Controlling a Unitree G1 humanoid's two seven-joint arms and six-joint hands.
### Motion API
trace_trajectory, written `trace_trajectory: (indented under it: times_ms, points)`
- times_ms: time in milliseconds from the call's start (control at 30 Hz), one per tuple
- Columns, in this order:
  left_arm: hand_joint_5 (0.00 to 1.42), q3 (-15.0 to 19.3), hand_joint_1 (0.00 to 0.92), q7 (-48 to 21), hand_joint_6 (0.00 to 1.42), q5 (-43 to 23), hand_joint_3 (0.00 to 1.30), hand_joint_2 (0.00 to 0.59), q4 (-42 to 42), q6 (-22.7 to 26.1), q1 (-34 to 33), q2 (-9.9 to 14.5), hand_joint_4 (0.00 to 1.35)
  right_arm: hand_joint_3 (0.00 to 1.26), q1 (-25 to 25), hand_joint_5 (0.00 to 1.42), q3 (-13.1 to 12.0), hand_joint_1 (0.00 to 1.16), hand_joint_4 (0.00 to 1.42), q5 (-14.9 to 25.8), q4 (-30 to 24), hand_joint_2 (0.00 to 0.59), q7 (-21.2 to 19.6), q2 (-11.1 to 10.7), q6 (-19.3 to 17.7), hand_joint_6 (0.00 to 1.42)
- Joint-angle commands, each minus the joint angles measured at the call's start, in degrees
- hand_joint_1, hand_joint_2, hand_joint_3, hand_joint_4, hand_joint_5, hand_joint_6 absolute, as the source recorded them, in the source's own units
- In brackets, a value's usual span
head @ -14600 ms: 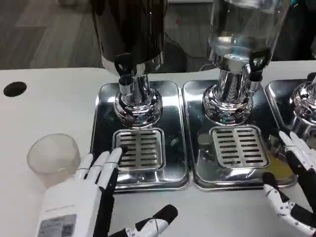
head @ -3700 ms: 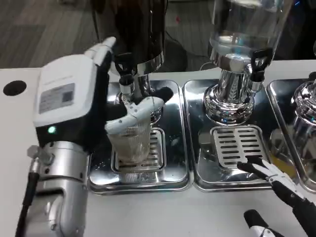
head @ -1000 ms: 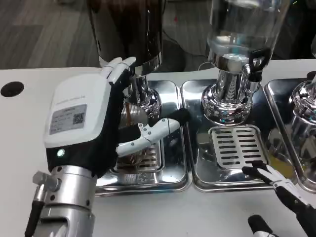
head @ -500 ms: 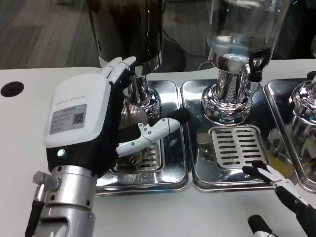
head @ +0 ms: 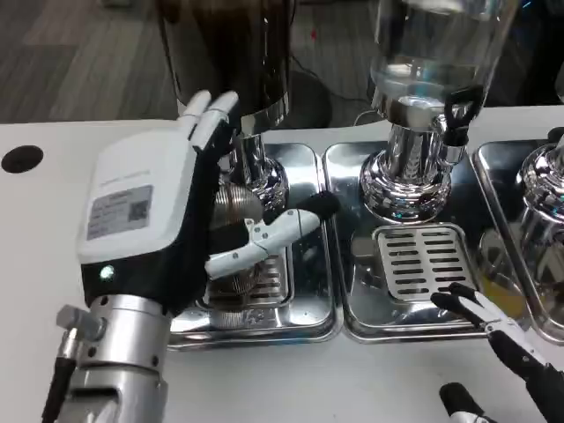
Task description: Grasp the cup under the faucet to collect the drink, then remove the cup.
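Note:
A clear ribbed plastic cup (head: 234, 208) stands over the grate of the left drip tray (head: 310, 295), below the dark drink dispenser (head: 233, 53). My left hand (head: 145, 211) holds it, with the palm against its left side and the thumb (head: 275, 231) across its front. The other fingers point up past the dispenser's base. The faucet and most of the cup are hidden behind this hand, and I cannot tell how full the cup is. My right hand (head: 507, 348) rests low at the table's front right with its fingers apart, holding nothing.
A clear-tank dispenser (head: 423, 70) stands on the middle tray (head: 423, 260), and a third chrome dispenser (head: 546, 176) sits at the right edge. The trays touch side by side. A black hole (head: 19, 159) marks the white table at far left.
My left hand has picked the cup up from the table and carried it to the grate of the left drip tray. The right hand has shifted and turned.

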Motion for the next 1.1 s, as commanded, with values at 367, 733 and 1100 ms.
trace_trajectory:
  times_ms: [367,733,1100]
  points:
    - [0.19,6.2,0.000,4.5,0.54,-6.3,0.04,0.019,-1.3,-3.4,0.8,2.1,0.00,0.17,0.0,0.04,0.5,0.47,0.06,2.0,-0.4,0.371,0.7,0.1,-0.2,0.00]
    - [0.15,8.2,0.000,-9.0,0.45,5.2,0.08,0.019,-5.8,-0.6,7.2,6.6,0.00,0.18,-2.3,0.07,0.5,0.47,0.07,11.5,1.2,0.270,5.4,-1.0,2.6,0.00]
    - [0.14,13.8,0.000,-2.2,0.44,0.5,0.11,0.027,-10.9,-6.9,27.4,6.5,0.00,0.19,-13.8,0.12,-2.3,0.57,0.12,18.6,5.6,0.152,12.1,-3.9,13.1,0.04]
